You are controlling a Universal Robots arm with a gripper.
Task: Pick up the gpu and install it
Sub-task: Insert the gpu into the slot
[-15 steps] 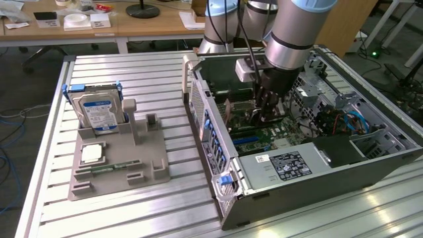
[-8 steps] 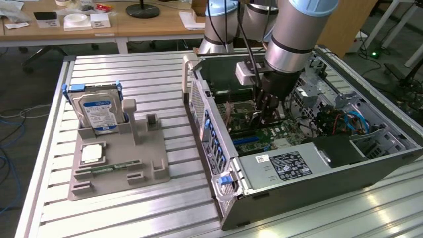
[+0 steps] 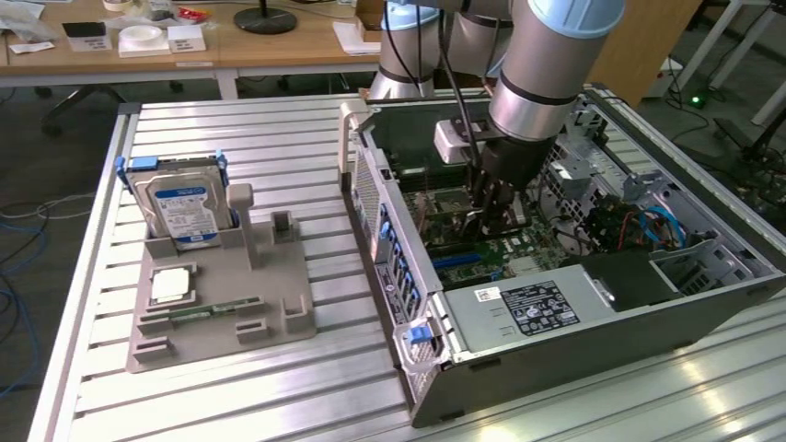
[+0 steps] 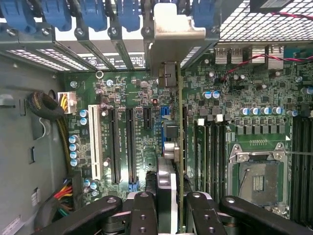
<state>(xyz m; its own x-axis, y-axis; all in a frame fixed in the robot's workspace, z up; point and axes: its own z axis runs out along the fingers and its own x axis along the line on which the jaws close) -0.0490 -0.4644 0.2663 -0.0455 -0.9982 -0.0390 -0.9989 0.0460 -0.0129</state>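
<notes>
Your black two-finger gripper [image 4: 176, 218] is pinching the thin green circuit-board gpu [image 4: 171, 73] on edge between its fingers, with the silver metal end bracket toward the blue-latched rear slots. At the centre of the exterior view, the gripper [image 3: 495, 198] reaches down inside the open grey computer case [image 3: 553, 368]. The card is over the green motherboard [image 4: 127, 93], and you cannot tell whether it sits in a slot.

- gpu [image 4: 177, 147] sits edge-on in the wrist view: faces hidden, near end buried between gripper [image 4: 173, 215] fingers [image 4: 144, 213].
- Gripper body cut by frame edge.
- Exterior view: fingertips lost among parts inside the case [image 3: 590, 364].
- Hard drive [image 3: 184, 207] label print too small to read.
</notes>
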